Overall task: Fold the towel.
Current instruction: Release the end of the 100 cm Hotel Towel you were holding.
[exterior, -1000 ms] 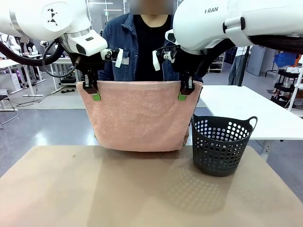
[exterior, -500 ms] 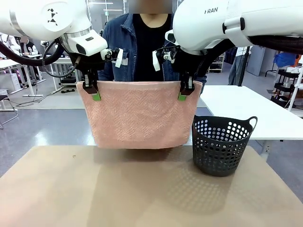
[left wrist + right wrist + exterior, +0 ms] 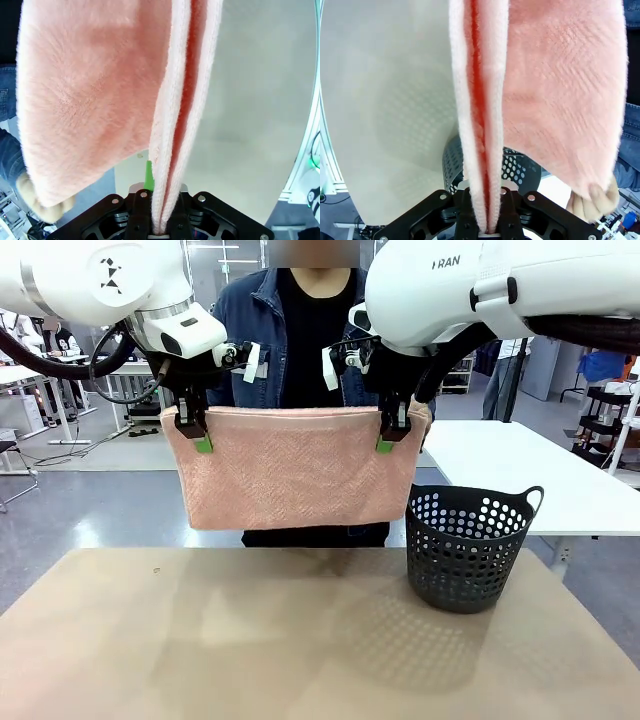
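L hand (image 3: 196,432) & R hand (image 3: 392,430) each clamped on towel (image 3: 295,468) top corners; towel hangs doubled above table (image 3: 250,640).

Bright, even indoor light from overhead. Soft shadows of towel (image 3: 300,470) and basket (image 3: 465,545) falling on table (image 3: 120,650) toward camera, basket's dotted with hole pattern. Front view sharp. Wrist views wide-angle, bent at edges; towel near lens soft, out of focus; table behind pale, washed out.
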`<state>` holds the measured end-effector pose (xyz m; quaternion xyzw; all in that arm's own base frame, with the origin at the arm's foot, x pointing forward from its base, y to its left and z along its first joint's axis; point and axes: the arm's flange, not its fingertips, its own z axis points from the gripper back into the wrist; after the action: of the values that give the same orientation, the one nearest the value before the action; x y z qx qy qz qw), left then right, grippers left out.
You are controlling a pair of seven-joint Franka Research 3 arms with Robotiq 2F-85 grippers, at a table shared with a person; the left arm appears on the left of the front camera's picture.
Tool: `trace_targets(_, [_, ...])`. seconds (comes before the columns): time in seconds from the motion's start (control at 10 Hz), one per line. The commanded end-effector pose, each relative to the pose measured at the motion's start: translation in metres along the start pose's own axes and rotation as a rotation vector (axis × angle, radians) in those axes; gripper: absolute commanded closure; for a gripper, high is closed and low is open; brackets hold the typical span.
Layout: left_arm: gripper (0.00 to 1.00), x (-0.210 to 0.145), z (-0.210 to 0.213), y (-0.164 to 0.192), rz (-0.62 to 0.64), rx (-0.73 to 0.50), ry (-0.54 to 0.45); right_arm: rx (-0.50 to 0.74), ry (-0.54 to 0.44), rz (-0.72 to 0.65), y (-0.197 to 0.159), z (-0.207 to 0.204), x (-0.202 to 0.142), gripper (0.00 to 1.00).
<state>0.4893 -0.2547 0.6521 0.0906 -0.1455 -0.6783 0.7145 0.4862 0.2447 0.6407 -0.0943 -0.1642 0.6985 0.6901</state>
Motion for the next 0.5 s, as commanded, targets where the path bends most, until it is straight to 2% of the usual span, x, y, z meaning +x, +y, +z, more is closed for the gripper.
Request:
trace_targets(0.0, [1.00,-0.0008,0.0004,0.0005,0.001,0.001,0.000,-0.003,0.000,-0.003,-0.0004,0.0016,-0.0013,1.00])
trace_targets(0.4, [1.00,-0.0008,0.0004,0.0005,0.001,0.001,0.000,-0.003,0.000,-0.003,-0.0004,0.0016,-0.0013,1.00])
